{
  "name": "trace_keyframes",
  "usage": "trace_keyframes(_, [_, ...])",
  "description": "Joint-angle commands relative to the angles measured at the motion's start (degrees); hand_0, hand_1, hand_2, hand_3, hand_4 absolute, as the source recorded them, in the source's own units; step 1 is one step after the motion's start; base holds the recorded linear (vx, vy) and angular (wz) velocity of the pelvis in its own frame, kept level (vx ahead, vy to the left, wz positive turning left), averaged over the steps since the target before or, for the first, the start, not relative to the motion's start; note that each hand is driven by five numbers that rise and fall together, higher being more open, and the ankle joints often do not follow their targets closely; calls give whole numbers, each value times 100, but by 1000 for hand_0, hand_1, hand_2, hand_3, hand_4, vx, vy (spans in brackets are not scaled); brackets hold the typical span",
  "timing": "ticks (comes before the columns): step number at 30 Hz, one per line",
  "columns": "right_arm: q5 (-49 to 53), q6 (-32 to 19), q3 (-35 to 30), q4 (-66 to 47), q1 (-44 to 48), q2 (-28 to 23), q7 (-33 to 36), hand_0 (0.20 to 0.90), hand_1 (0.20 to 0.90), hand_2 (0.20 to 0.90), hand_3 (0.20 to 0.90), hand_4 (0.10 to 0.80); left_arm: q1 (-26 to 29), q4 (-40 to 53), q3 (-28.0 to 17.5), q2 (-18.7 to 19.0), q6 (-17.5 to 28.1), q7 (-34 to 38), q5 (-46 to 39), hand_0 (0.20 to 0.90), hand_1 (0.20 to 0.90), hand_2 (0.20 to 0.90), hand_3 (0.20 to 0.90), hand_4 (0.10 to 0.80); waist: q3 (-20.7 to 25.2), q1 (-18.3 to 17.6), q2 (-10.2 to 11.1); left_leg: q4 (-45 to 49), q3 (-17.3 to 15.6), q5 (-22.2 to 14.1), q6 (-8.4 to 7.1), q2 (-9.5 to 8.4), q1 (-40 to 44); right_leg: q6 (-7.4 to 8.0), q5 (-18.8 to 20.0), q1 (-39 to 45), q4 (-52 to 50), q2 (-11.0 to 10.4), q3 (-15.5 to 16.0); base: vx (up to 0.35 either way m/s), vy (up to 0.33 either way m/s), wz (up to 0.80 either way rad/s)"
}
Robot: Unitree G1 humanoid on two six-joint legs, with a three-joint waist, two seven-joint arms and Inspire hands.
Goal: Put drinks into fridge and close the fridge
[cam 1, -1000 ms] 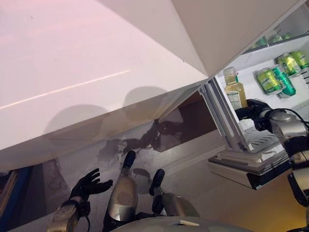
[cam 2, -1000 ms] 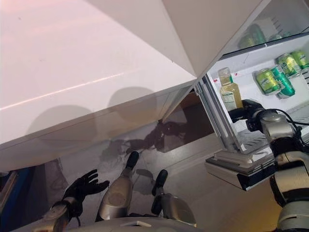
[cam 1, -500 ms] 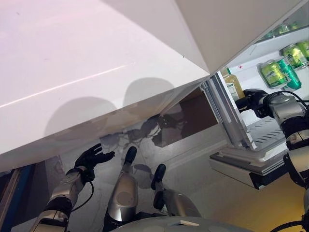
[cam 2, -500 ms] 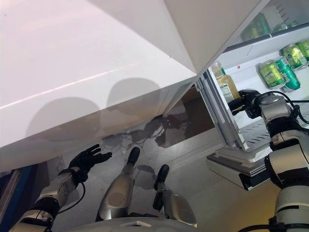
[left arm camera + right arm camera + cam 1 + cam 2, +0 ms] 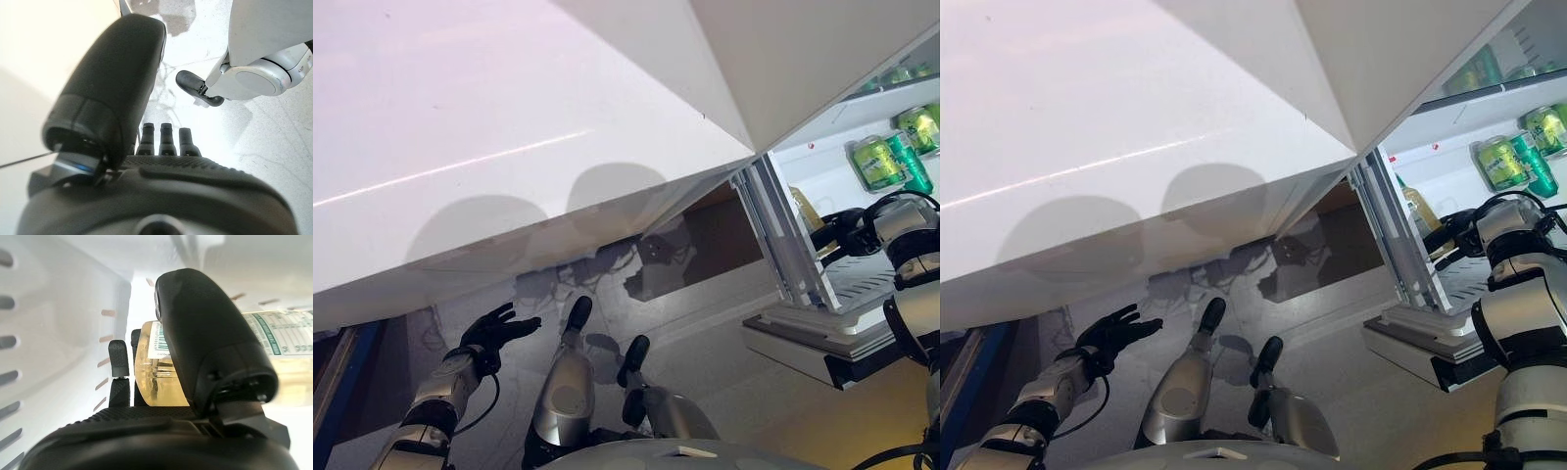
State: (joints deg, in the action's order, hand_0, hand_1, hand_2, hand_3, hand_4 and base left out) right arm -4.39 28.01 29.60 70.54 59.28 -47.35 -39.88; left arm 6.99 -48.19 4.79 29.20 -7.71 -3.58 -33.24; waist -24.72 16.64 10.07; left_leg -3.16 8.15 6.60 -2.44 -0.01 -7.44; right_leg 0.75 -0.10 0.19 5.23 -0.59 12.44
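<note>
The fridge [image 5: 822, 127] stands open at the right. My right hand [image 5: 847, 230] reaches inside it and is shut on a bottle of yellow drink [image 5: 1417, 208], which is partly hidden behind the fridge's side frame. In the right wrist view the thumb [image 5: 205, 333] and fingers wrap the clear bottle [image 5: 156, 382] near the white inner wall. Green cans [image 5: 881, 162] lie on a shelf behind the hand. My left hand [image 5: 497, 328] hangs open and empty low at the left, above the floor; it also shows in the left wrist view [image 5: 166, 142].
The large white fridge door [image 5: 509, 127] swings out over the upper left. More green drinks [image 5: 1479, 73] stand on the upper shelf. A white wire shelf [image 5: 862, 279] and a drawer front [image 5: 813, 338] lie below my right hand.
My right hand has carried the bottle deeper into the fridge, so the frame now hides most of it. My left arm has moved a little. The camera has shifted slightly.
</note>
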Motion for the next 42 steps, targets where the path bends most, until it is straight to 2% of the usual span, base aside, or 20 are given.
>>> trace_keyframes(1, [-423, 214, 313, 176, 692, -460, -97, 300, 300, 300, 200, 100, -349, 106, 103, 397, 67, -93, 301, 900, 900, 900, 900, 800, 199, 97, -2, 228, -157, -388, 268, -247, -223, 146, 391, -538, -404, 52, 15, 35, -28, 12])
trace_keyframes(9, [-416, 238, 59, 295, 478, -326, 72, 300, 300, 300, 200, 100, -373, 124, 112, 338, 95, -105, 460, 900, 900, 900, 900, 800, 197, 136, -18, 274, -88, -398, 279, -278, -236, 149, 392, -531, -421, 64, 9, 38, -27, 5])
trace_keyframes(10, [-352, 241, 48, 320, 466, -310, 146, 396, 396, 396, 313, 213, -369, 117, 131, 335, 98, -92, 462, 900, 900, 900, 900, 800, 200, 142, -21, 281, -76, -395, 280, -288, -246, 150, 400, -536, -419, 68, 4, 34, -21, 1])
trace_keyframes(11, [-321, 249, 32, 321, 456, -304, 223, 467, 467, 467, 395, 295, -370, 123, 139, 330, 89, -78, 458, 900, 900, 900, 900, 800, 200, 142, -24, 289, -70, -394, 281, -291, -252, 151, 404, -538, -419, 69, -1, 0, 0, 0])
trace_keyframes(13, [-311, 245, -18, 315, 421, -274, 257, 509, 509, 509, 444, 344, -376, 124, 128, 327, 94, -78, 468, 900, 900, 900, 900, 800, 200, 140, -31, 298, -62, -396, 286, -295, -259, 152, 406, -541, -421, 74, -18, 0, 0, 0])
trace_keyframes(14, [-322, 241, -25, 326, 424, -270, 285, 629, 629, 629, 584, 484, -370, 102, 148, 325, 112, -76, 454, 900, 900, 900, 900, 800, 198, 137, -39, 305, -64, -397, 286, -293, -260, 152, 404, -544, -428, 73, -18, 0, 0, 0])
trace_keyframes(17, [-252, 220, -72, 323, 387, -246, 437, 648, 648, 648, 606, 506, -346, 113, 183, 306, 88, -10, 437, 900, 900, 900, 900, 800, 199, 130, -44, 313, -55, -400, 291, -298, -273, 155, 412, -554, -429, 71, -24, 0, 0, 0])
trace_keyframes(18, [-238, 212, -83, 328, 383, -244, 475, 693, 693, 693, 658, 558, -343, 104, 178, 301, 91, -8, 449, 900, 900, 900, 900, 800, 199, 130, -42, 313, -54, -400, 293, -299, -274, 159, 414, -556, -429, 71, -26, 18, -14, 4])
trace_keyframes(20, [-127, 218, -130, 317, 335, -210, 551, 900, 900, 900, 900, 800, -322, 85, 159, 292, 91, 6, 481, 900, 900, 900, 900, 800, 203, 129, -24, 308, -44, -398, 297, -308, -274, 165, 422, -564, -427, 73, -41, 10, -9, 2])
trace_keyframes(35, [84, 65, -270, 299, 227, -255, 1275, 900, 900, 900, 900, 800, -210, 4, 195, 260, 71, 116, 463, 900, 900, 900, 900, 800, 247, 47, -34, 287, -79, -421, 323, -300, -216, 194, 439, -574, -451, 66, -76, 0, 0, 0])
trace_keyframes(42, [117, 85, -312, 201, 207, -344, 1246, 900, 900, 900, 900, 800, -212, -112, 147, 282, 84, 50, 445, 900, 900, 900, 900, 800, 344, -31, -12, 237, -134, -445, 335, -270, -93, 200, 427, -503, -445, 78, -138, 0, 0, 0])
